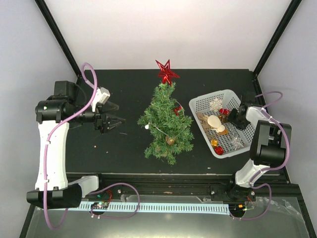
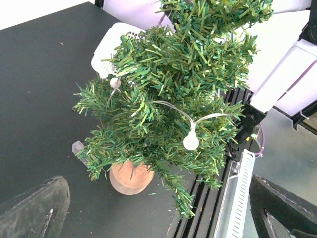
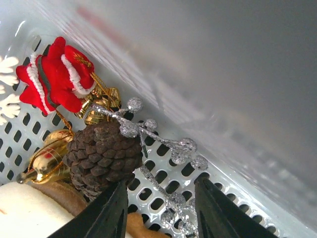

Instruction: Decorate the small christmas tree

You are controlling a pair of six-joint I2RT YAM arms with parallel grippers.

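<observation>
The small christmas tree [image 1: 166, 124] stands mid-table with a red star [image 1: 167, 72] on top, a string of white bulbs [image 2: 190, 142], a red ornament [image 1: 177, 110] and a gold ball [image 1: 170, 141]. Its wood stump [image 2: 130, 176] shows in the left wrist view. My left gripper [image 1: 117, 124] hovers open left of the tree, holding nothing. My right gripper [image 3: 161, 208] is down inside the white basket [image 1: 210, 95], open, its fingers astride a silver glitter berry sprig [image 3: 166, 184]. The left finger [image 3: 111, 213] touches a brown pine cone [image 3: 101, 156].
In the basket lie a red Santa-style ornament [image 3: 54, 82], gold bells [image 3: 47, 161], a white snowflake [image 1: 216, 104], a silver star [image 1: 237, 142] and a red ball [image 1: 218, 149]. The basket wall [image 3: 233, 99] rises close on the right of the right gripper.
</observation>
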